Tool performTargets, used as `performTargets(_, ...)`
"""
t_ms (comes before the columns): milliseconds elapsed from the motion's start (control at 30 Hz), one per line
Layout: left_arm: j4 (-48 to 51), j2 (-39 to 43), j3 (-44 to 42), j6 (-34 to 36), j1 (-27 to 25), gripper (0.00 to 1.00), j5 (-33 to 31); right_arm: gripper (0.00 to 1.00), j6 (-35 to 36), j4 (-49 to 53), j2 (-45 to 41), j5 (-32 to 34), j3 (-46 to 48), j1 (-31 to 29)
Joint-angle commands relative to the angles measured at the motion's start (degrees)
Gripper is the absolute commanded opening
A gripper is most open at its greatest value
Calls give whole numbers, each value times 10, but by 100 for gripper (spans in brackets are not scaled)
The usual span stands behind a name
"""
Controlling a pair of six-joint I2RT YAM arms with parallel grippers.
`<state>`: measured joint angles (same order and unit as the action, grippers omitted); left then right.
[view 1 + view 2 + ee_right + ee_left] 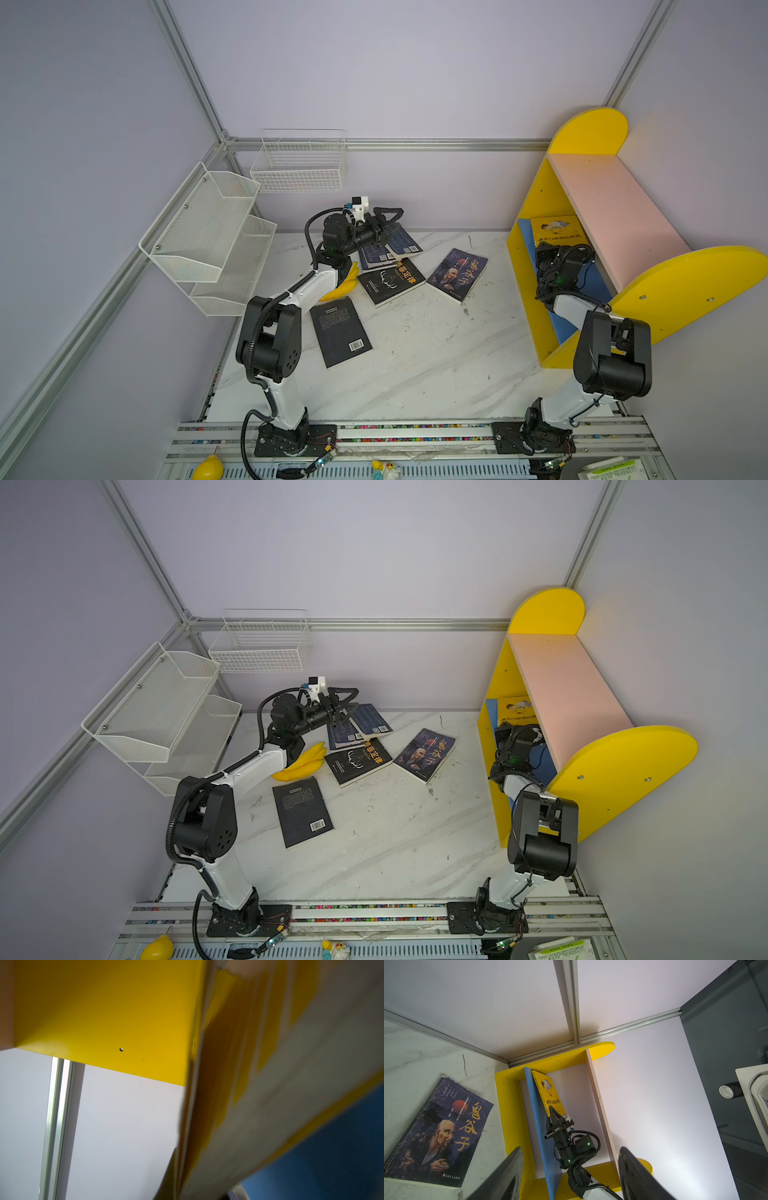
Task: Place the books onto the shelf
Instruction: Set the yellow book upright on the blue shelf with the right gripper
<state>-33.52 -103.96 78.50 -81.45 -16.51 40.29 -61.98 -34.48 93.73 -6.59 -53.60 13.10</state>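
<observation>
Right fingers point(553, 1114) apparently pinch the yellow book point(548, 1093) inside the shelf point(508, 1105).

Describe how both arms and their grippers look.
Both the left arm and right arm have white links, black rounded joint housings and black corrugated cable. The left gripper and right gripper have black tapered fingers; green lights glow near the right wrist.
</observation>
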Motion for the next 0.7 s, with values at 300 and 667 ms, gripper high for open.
performTargets(300, -50, 15, -19, -11, 3, 72, 10, 9, 41, 0, -24, -58, -20, 9)
performTargets(667, -57, 12, -26, -16, 5, 73, 12, 27, 14, -1, 4, -38, -31, 8)
